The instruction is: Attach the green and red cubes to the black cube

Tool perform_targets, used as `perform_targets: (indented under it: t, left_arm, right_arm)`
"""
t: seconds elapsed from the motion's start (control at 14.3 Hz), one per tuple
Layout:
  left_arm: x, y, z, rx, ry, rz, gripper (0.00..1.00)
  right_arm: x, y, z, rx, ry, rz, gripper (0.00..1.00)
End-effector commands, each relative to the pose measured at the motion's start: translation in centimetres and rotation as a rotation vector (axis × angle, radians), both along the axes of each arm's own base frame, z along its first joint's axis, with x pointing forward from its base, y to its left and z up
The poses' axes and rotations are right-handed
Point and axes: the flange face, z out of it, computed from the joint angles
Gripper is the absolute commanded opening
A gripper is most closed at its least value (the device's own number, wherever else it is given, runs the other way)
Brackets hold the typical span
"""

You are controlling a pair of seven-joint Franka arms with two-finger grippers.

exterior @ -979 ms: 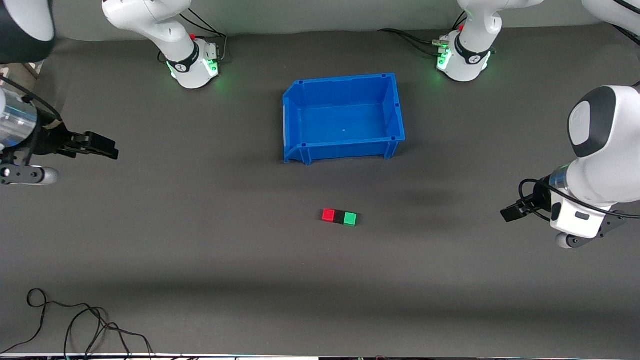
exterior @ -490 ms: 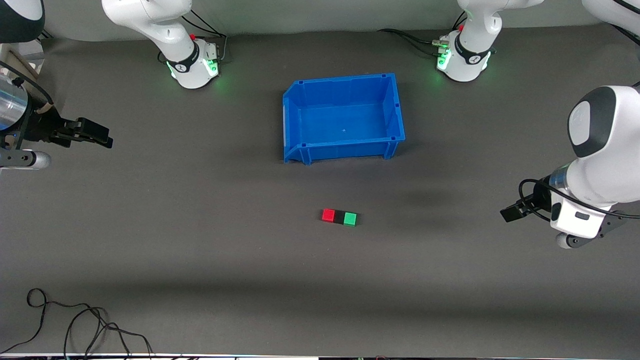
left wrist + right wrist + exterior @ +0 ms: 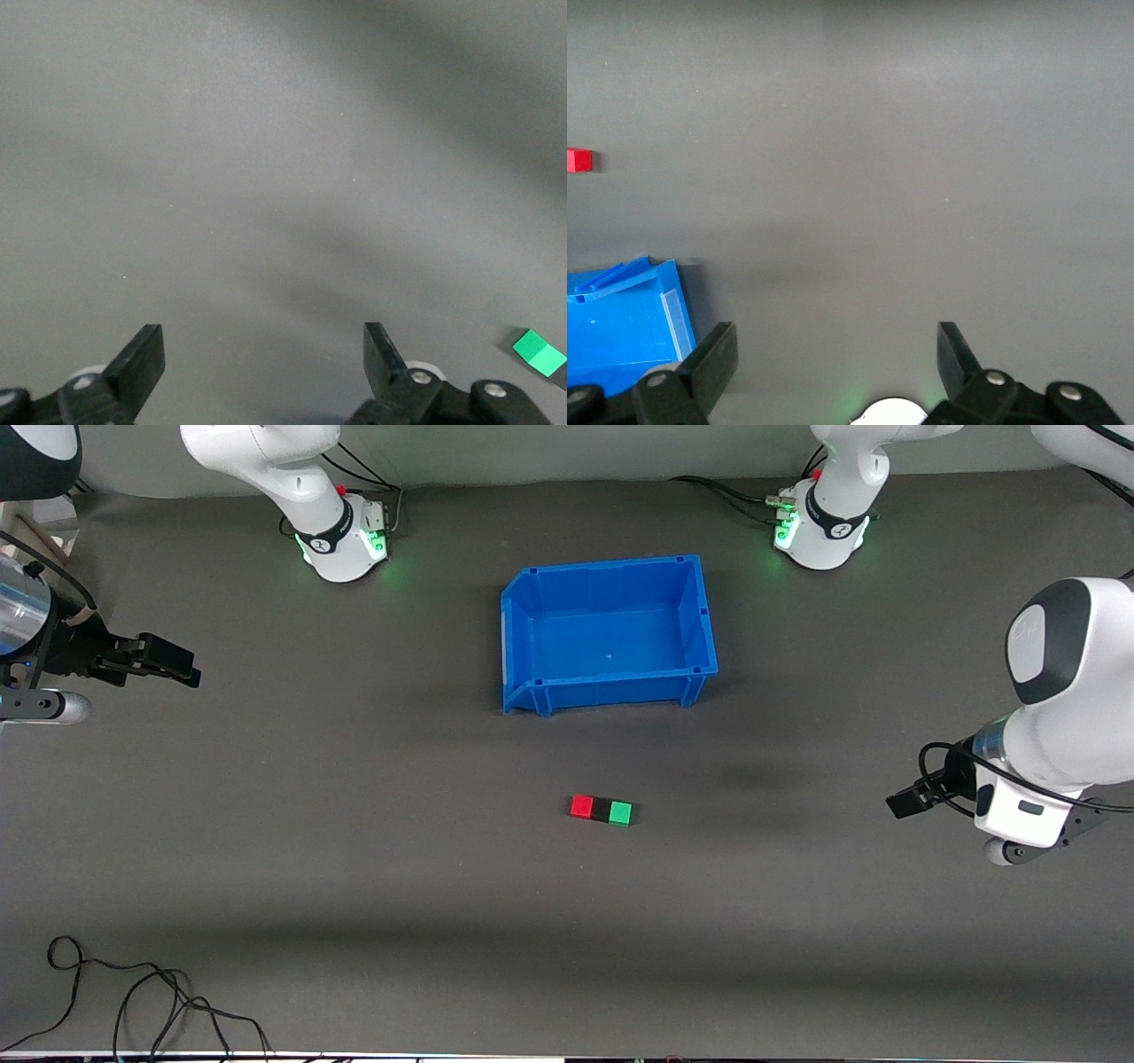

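The red cube (image 3: 582, 806), black cube (image 3: 601, 809) and green cube (image 3: 621, 813) sit touching in one row on the grey table (image 3: 354, 850), black between the two, nearer the front camera than the blue bin (image 3: 607, 691). The left gripper (image 3: 905, 803) hangs over the table's left-arm end, fingers spread and holding nothing. The right gripper (image 3: 182, 674) hangs over the right-arm end, likewise spread wide and empty
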Motion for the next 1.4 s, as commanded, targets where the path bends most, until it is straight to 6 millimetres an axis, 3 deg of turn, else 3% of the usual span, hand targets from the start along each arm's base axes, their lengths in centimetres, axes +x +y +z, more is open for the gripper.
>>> perform_targets:
  t: [0.0, 0.21, 0.49, 0.63, 0.7, 0.84, 0.98, 1.33]
  left_arm:
    - [0.4, -7.6, 0.6, -0.065, -0.079, -0.132, 1.00]
    - [0.2, -8.4, 0.6, -0.066, -0.077, -0.145, 1.00]
    - [-2.1, -4.7, 4.8, -0.035, -0.034, -0.274, 1.00]
    - [-3.3, -1.1, 8.0, -0.027, -0.044, -0.333, 1.00]
    - [-4.1, -0.4, 9.1, -0.025, -0.045, -0.386, 1.00]
    - [-5.9, 1.8, 10.1, 0.022, -0.041, -0.434, 1.00]
    - [-7.8, 2.8, 11.4, 0.031, -0.048, -0.500, 1.00]
    - [-9.3, 5.6, 13.7, 0.006, -0.020, -0.552, 1.00]
  right_arm:
    - [-0.9, -0.2, 0.5, -0.017, -0.020, 0.012, 1.00]
    - [-2.1, -0.9, -0.3, -0.009, -0.061, 0.004, 1.00]
    - [-2.2, -1.2, -0.8, -0.007, -0.070, 0.000, 1.00]
    - [-1.7, -1.2, -1.5, -0.008, -0.060, 0.008, 1.00]
    - [-1.7, -1.2, -1.6, -0.008, -0.058, 0.008, 1.00]
    - [-1.6, -1.2, -1.6, -0.008, -0.060, 0.007, 1.00]
    - [-1.6, -1.1, -1.6, -0.009, -0.058, 0.007, 1.00]
    - [-1.6, -1.1, -1.6, -0.010, -0.058, -0.004, 1.00]
